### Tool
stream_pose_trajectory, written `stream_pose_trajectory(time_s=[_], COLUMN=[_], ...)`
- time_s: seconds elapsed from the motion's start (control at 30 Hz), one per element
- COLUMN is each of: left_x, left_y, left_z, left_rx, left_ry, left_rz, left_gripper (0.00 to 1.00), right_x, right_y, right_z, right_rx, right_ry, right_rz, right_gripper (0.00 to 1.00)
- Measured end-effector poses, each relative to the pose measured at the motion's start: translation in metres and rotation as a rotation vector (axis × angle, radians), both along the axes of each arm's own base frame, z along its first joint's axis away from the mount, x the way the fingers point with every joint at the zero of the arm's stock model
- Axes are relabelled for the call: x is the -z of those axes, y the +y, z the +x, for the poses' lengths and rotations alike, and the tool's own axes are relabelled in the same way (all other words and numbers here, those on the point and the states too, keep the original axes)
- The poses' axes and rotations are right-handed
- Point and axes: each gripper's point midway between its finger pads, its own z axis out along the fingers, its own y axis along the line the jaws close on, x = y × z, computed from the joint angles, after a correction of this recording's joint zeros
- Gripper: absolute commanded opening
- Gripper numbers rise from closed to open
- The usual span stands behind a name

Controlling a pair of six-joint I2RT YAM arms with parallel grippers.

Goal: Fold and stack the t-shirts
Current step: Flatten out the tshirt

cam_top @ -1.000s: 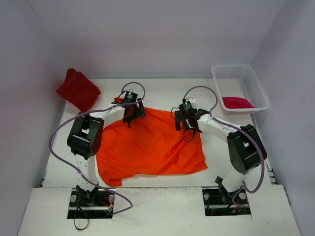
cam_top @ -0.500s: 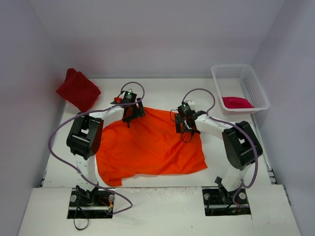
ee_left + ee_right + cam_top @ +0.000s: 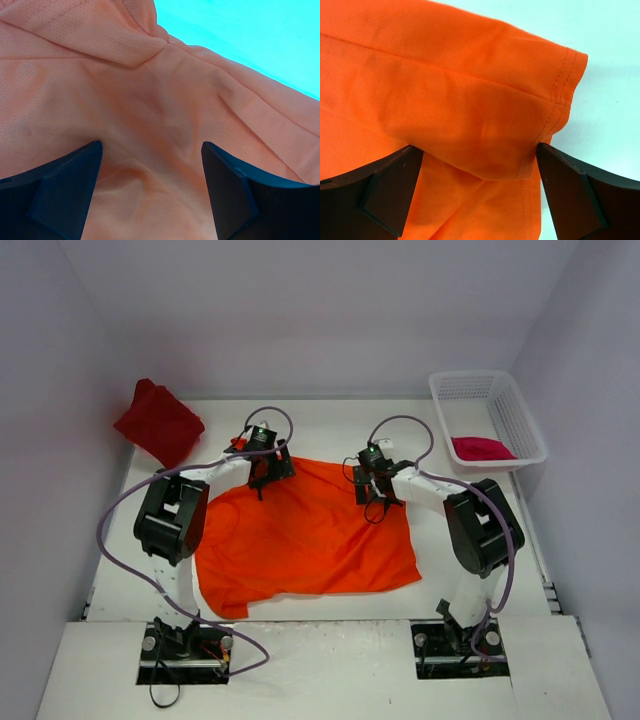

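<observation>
Top view first: the orange t-shirt (image 3: 310, 535) lies spread across the middle of the white table (image 3: 330, 425), rumpled, with one sleeve poking out at the near left. Both arms reach over it. The left gripper (image 3: 262, 475) hangs over the shirt's far left edge and the right gripper (image 3: 372, 490) over the far edge towards the right. From up here you can't make out how their jaws stand. Over at the far left corner sits the dark red t-shirt (image 3: 160, 422), bunched in a heap, well apart from the orange one. Far right, the white mesh basket (image 3: 520, 420) holds the crimson-pink t-shirt (image 3: 482, 448), crumpled at its near end.

Now the left wrist view: the left gripper (image 3: 152, 185) has its jaws spread wide, one dark finger (image 3: 65, 190) on each side, and orange cloth (image 3: 150, 100) fills the gap between them, looking washed-out and pale here. A seamed fold runs across the top, bare table (image 3: 250, 35) beyond it. Nothing pinched.

Right wrist view: the right gripper (image 3: 479, 187) is wide open too, fingers (image 3: 385, 190) well apart. A raised fold of the orange shirt (image 3: 445, 100) bulges between them, its stitched hem just beside the right-hand finger. Bare table (image 3: 600, 100) shows to the right of the hem.
</observation>
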Motion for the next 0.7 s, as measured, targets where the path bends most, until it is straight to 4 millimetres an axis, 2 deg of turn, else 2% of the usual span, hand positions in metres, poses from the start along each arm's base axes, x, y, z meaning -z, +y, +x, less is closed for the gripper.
stream_pose_trajectory(time_s=[0.53, 0.7], left_x=[0.000, 0.000], left_y=[0.000, 0.000], left_z=[0.000, 0.000], left_rx=[0.000, 0.000], left_ry=[-0.006, -0.009], left_rz=[-0.003, -0.003], left_gripper=[0.76, 0.76], right_x=[-0.001, -0.003], right_y=[-0.018, -0.017], right_z=[0.019, 0.029], right_rx=[0.039, 0.043], right_ry=[-0.008, -0.019], right_rz=[-0.011, -0.009], right_gripper=[0.93, 0.93])
